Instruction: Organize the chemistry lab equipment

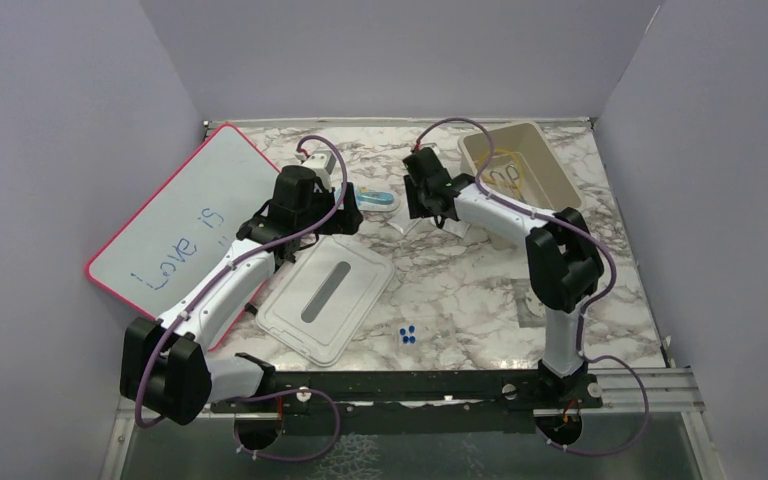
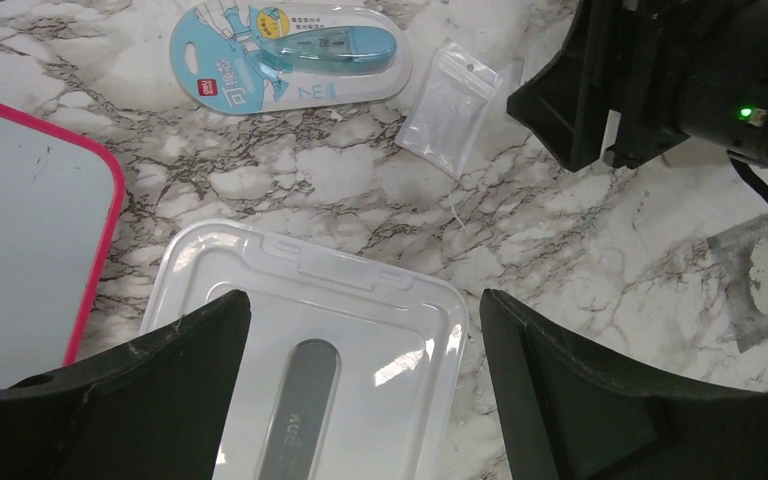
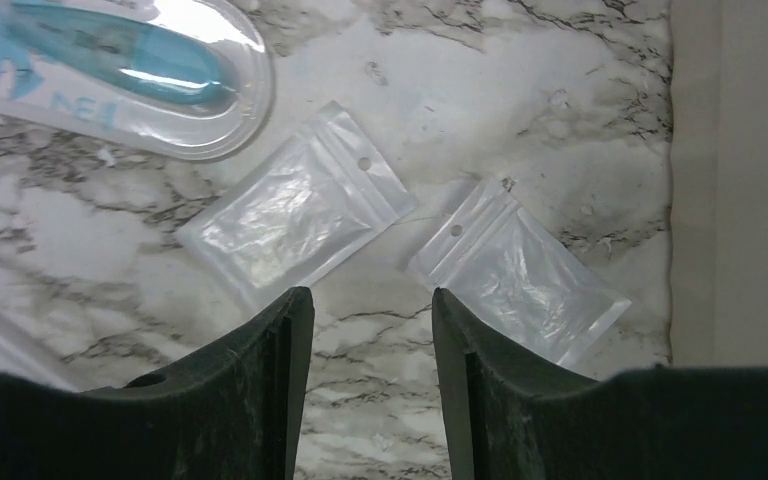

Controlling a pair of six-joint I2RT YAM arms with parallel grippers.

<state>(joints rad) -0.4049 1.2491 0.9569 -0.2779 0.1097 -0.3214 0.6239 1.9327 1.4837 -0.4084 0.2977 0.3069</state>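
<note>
**Top view:** the beige plastic bin (image 1: 560,172) at the far right of the marble bench (image 1: 460,290) holds some amber rubber tubing (image 1: 505,172). What else is inside is too small to tell. The clear plastic lid (image 1: 325,295) lies apart from the bin, beside the pink-framed whiteboard (image 1: 175,225). A few small blue pieces (image 1: 407,335) lie loose near the front.

**Left wrist view:** the left fingers (image 2: 160,380) stand wide apart over the lid and hold nothing. A blue blister-packed correction tape (image 2: 290,55) lies beyond them.

**Right wrist view:** the right fingers (image 3: 250,380) are partly open and empty. They hang above a small clear zip bag (image 3: 295,215), and a second clear bag (image 3: 520,275) lies just beside the bin wall.

I judge the task to be only partly done. The bags, the blister pack and the blue pieces are not yet in the bin, and the lid is off.
</note>
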